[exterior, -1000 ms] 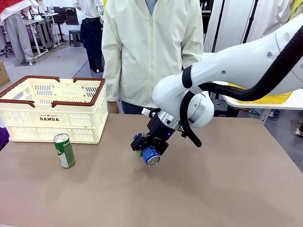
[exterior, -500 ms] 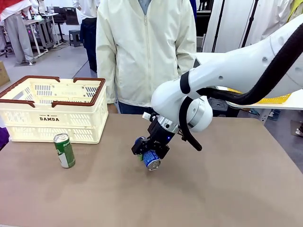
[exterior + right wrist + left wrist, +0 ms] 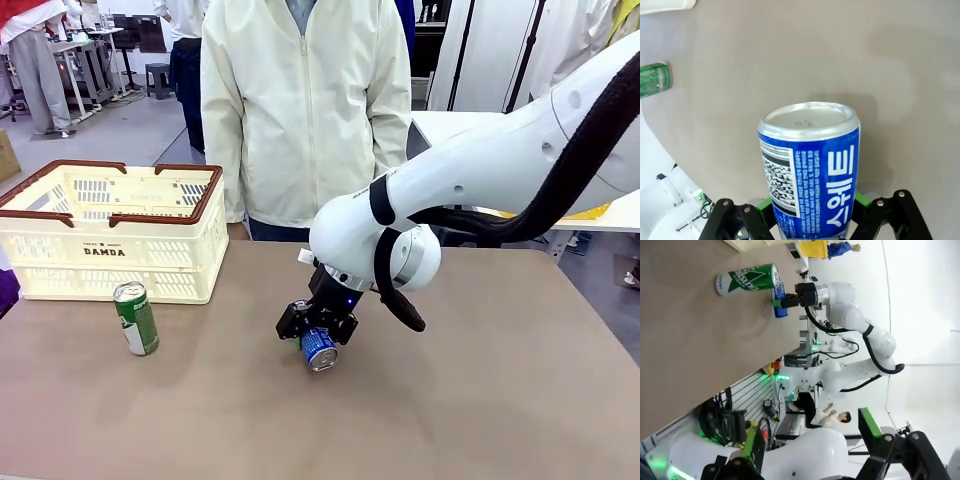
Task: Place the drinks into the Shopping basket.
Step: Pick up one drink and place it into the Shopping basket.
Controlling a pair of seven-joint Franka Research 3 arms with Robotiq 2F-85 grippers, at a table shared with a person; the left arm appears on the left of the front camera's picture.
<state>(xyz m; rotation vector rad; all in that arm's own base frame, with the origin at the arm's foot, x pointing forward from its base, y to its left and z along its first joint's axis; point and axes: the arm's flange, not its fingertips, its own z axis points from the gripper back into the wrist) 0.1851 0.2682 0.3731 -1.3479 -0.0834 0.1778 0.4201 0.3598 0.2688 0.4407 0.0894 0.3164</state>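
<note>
A blue drink can (image 3: pixel 320 349) hangs tilted just above the brown table, silver top toward the camera, with my right gripper (image 3: pixel 314 329) shut on it. In the right wrist view the blue can (image 3: pixel 810 160) stands between the green pads (image 3: pixel 863 200). A green drink can (image 3: pixel 135 318) stands upright on the table in front of the Shopping basket (image 3: pixel 110 232), cream-white with a brown rim, at the far left. The left wrist view shows my left gripper (image 3: pixel 812 440) open and holding nothing, far from the green can (image 3: pixel 747 279) and the blue can (image 3: pixel 780 301).
A person in a pale jacket (image 3: pixel 305 110) stands at the far side of the table, behind the right arm. A yellow mesh basket (image 3: pixel 590 210) sits on another table at the back right. Bare tabletop (image 3: pixel 480 400) stretches across the front and right.
My right arm has lowered the blue can toward the table. The green can and the basket have not moved.
</note>
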